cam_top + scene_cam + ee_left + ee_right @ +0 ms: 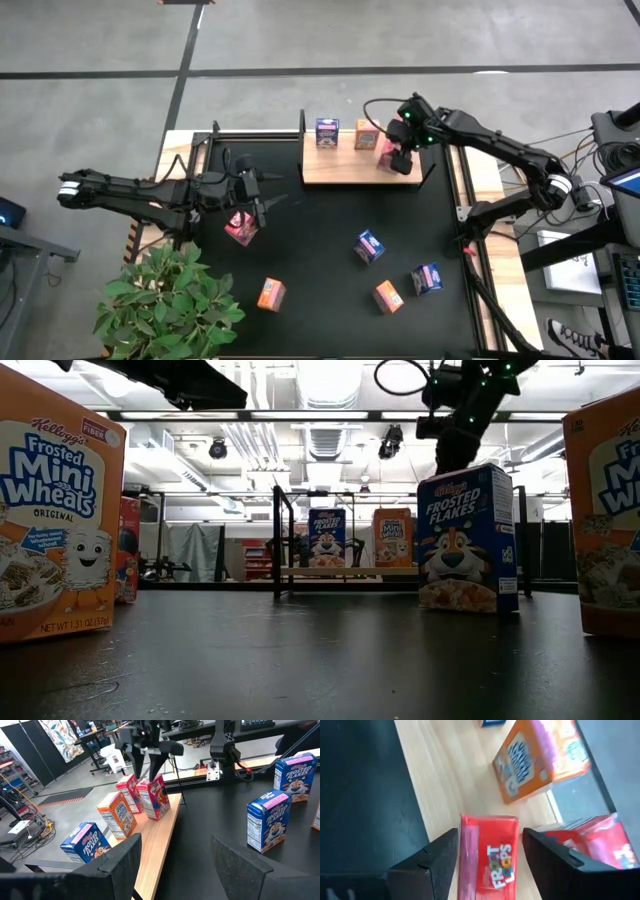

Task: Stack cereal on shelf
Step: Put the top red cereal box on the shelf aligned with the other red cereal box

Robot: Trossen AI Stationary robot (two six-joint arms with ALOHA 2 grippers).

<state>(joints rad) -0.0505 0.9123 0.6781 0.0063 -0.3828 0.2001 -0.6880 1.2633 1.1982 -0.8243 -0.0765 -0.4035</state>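
Note:
The shelf (340,170) is a light wood board at the mat's far edge. In a row on it stand a blue cereal box (327,132), an orange one (367,134) and two red ones (129,792). The nearer red box (490,855) stands upright on its base. My right gripper (490,837) is open just above it, a finger on either side of its top with a thin gap on each side. My left gripper (182,860) hangs open over the mat's left part, close to a red box (240,227) standing on the mat, with nothing between its fingers.
On the black mat stand two blue boxes (369,246), (427,278) and two orange ones (271,294), (388,296). Thin black posts (277,540) rise at the shelf's ends. A green plant (165,300) sits at the near left corner.

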